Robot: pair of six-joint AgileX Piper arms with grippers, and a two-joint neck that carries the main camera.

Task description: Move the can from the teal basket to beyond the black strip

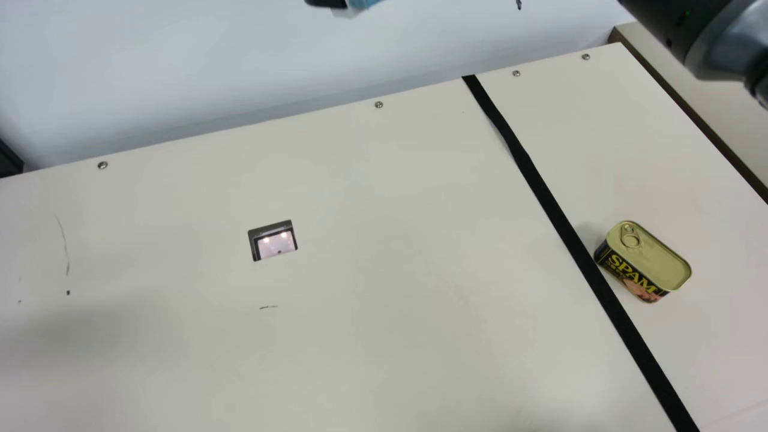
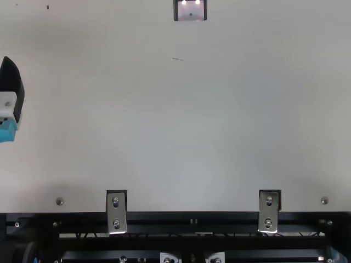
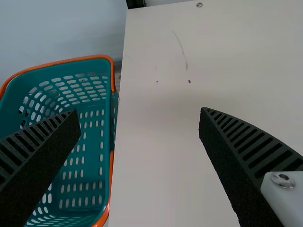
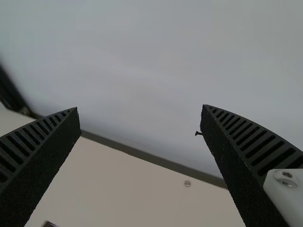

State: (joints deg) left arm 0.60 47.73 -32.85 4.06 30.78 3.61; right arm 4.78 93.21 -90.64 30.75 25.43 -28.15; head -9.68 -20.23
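While the can [image 1: 648, 258] rests just beyond the black strip [image 1: 558, 219] in the main view, the right gripper [image 1: 328, 3] hangs at its top edge. Top view: the left gripper [image 2: 11, 85]. Left wrist view: fingers [image 3: 244, 165] apart, teal basket [image 3: 97, 156]. Right wrist view: fingers [image 4: 45, 163] apart.

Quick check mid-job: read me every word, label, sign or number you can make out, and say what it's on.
"SPAM": in yellow on the side of the can.
Smaller line under it, same side: too small to read.
Black strip and teal basket: no text that I can see.
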